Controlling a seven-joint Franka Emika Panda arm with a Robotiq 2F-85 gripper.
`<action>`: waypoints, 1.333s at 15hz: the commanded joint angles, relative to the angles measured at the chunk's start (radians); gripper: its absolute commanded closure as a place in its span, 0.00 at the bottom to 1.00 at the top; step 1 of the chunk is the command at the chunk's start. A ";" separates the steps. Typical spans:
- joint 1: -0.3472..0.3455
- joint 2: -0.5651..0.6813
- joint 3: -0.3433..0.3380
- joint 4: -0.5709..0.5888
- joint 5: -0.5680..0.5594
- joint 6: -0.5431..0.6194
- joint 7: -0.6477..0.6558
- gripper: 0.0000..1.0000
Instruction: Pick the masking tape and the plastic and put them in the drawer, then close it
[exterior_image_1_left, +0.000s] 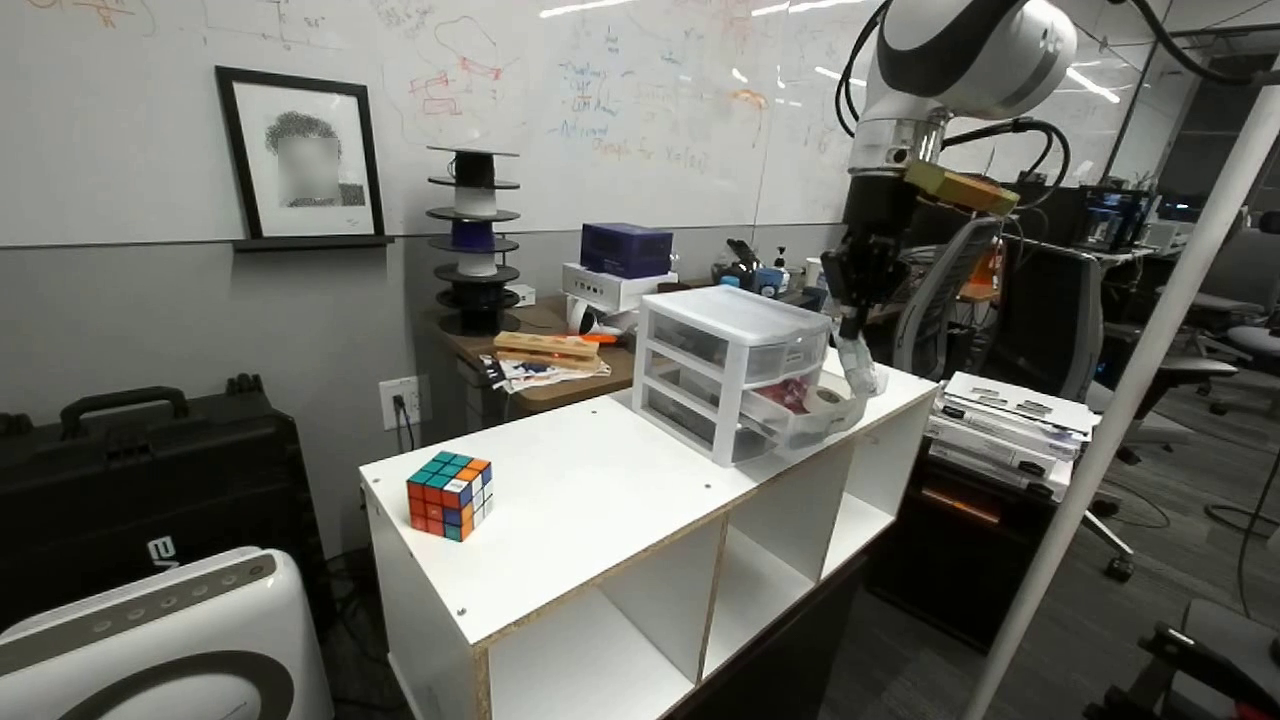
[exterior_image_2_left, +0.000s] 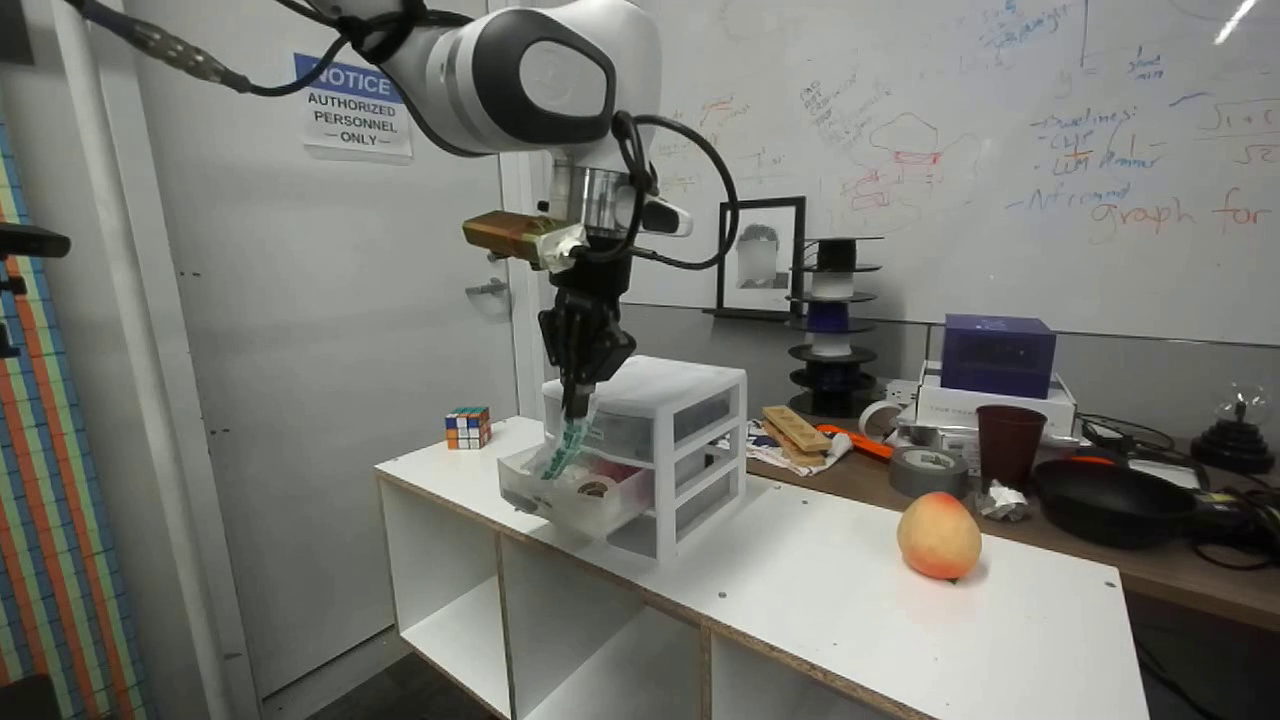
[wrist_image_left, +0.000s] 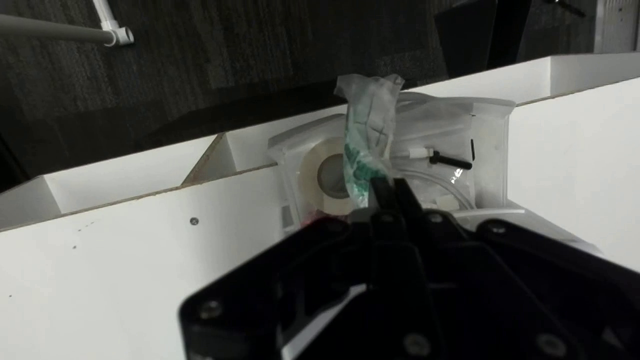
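In an exterior view the arm (exterior_image_2_left: 540, 90) slants in from eleven o'clock, its wrist bent so that the gripper (exterior_image_2_left: 577, 400) points down to six, fingertips above the pulled-out drawer (exterior_image_2_left: 625, 505) of the small white-framed unit (exterior_image_2_left: 660, 380). In both exterior views the arm's lowest stretch stands close to vertical, just in front of the unit. The plastic (wrist_image_left: 367, 135) is a thin, crumpled, see-through piece with green print — bunched into a loose strip. In the wrist view it runs from the fingertips toward twelve o'clock, its far end overlapping the drawer's front edge; whether it touches the drawer cannot be told. The masking tape (wrist_image_left: 311, 175), a pale cream roll with a wide hole, lies inside the drawer between nine and ten o'clock from the fingertips, partly hidden by the plastic there. Near two o'clock, also in the drawer, is a short black rod (wrist_image_left: 452, 161). The gripper is almost fully closed — its two fingers stand close together, side by side — and it pinches one end of the plastic, the rest hanging below the fingertips in both exterior views.
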 joint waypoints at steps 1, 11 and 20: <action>0.001 -0.037 0.006 -0.072 0.057 0.089 -0.029 0.99; 0.004 -0.058 0.038 -0.152 0.234 0.279 -0.055 0.98; -0.014 -0.101 0.019 -0.221 0.309 0.365 -0.068 0.98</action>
